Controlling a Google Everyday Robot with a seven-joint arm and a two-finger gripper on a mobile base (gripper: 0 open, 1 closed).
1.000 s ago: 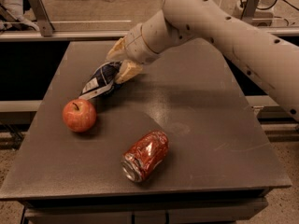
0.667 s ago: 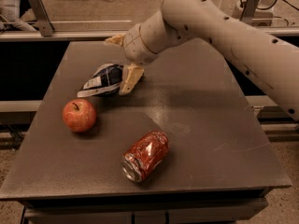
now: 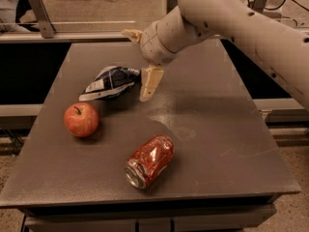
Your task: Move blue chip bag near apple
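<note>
The blue chip bag (image 3: 110, 81) lies crumpled on the dark table (image 3: 217, 129), left of centre, just up and to the right of the red apple (image 3: 81, 120). A short gap separates bag and apple. My gripper (image 3: 136, 65) is open, right beside the bag's right end. One pale finger (image 3: 150, 83) hangs down next to the bag, and the other (image 3: 131, 33) points toward the far edge. The gripper holds nothing.
A crushed red can (image 3: 148, 161) lies on its side near the table's front, right of the apple. My arm (image 3: 231, 18) comes in from the upper right. A metal rail (image 3: 72, 35) runs behind the table's far edge.
The gripper was already mostly open at the bag a second ago. It has opened a little wider and drawn back slightly to the right.
</note>
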